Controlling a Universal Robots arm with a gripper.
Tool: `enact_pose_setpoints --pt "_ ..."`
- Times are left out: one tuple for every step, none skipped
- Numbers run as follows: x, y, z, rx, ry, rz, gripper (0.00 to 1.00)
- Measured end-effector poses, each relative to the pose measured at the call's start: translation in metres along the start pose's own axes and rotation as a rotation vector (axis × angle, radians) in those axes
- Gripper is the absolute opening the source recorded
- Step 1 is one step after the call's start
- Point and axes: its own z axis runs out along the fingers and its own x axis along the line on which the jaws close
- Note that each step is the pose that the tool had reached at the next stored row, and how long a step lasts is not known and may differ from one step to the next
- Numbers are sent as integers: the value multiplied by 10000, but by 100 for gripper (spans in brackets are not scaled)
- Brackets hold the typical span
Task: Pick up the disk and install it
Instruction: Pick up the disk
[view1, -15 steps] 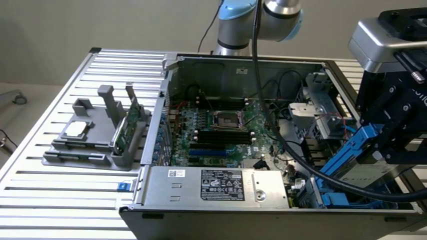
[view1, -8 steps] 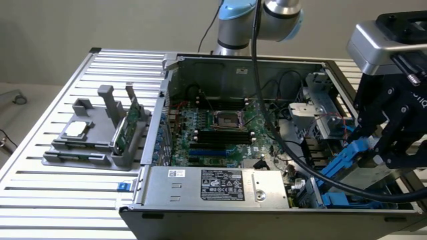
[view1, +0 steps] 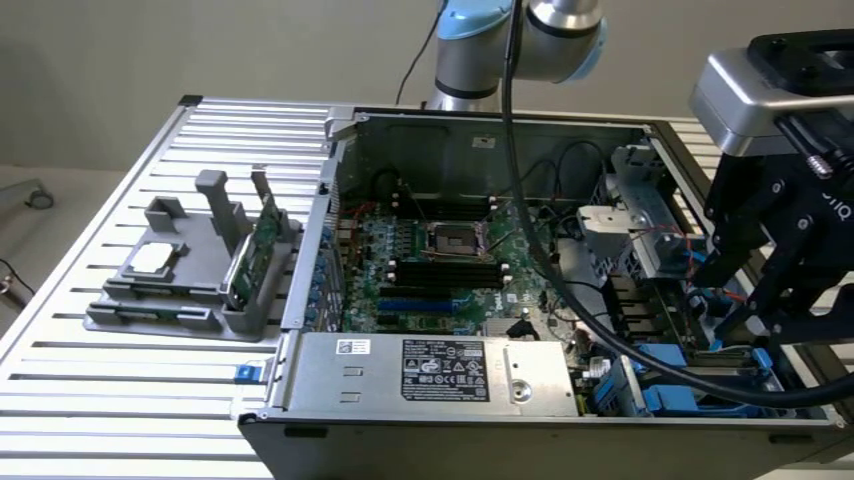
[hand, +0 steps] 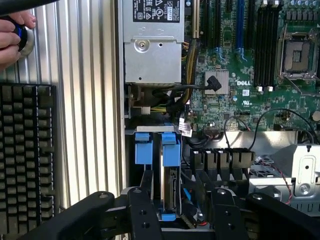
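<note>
The disk (hand: 172, 192) stands on edge in a drive bay of the open computer case (view1: 334, 180), its blue carrier tab (hand: 171, 150) next to a second blue tab (hand: 143, 150). In the exterior view the blue carriers (view1: 663, 375) sit at the case's near right corner. My black gripper (hand: 182, 215) hovers right over that bay. Its fingers (hand: 144, 210) stand apart on either side of the disk's edge and do not touch it, so it is open. In the exterior view the gripper (view1: 767, 320) hangs above the case's right side.
A silver power supply (view1: 427, 368) lies beside the bays, with the motherboard (view1: 441, 260) and loose cables (view1: 587, 300) behind. A grey fixture (view1: 187, 275) with a chip and a green card stands at the exterior view's left. A keyboard (hand: 27, 155) and a hand (hand: 12, 32) are beside the case.
</note>
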Motion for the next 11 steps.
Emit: enact_pose_setpoints --pt "0 0 2 0 0 4 47" --pt "0 0 2 0 0 4 47" --pt "0 0 2 0 0 5 47" --pt "0 0 2 0 -1 5 47" --pt "0 -1 3 1 -1 7 47" --pt "0 -5 4 1 -3 6 47" --pt "0 -13 4 0 -3 5 38" --pt "0 -22 4 -1 -2 5 38" --pt "0 -32 4 -2 -2 5 32" --pt "0 -46 5 -3 -2 5 32" --pt "-1 -62 8 -8 -2 5 26"
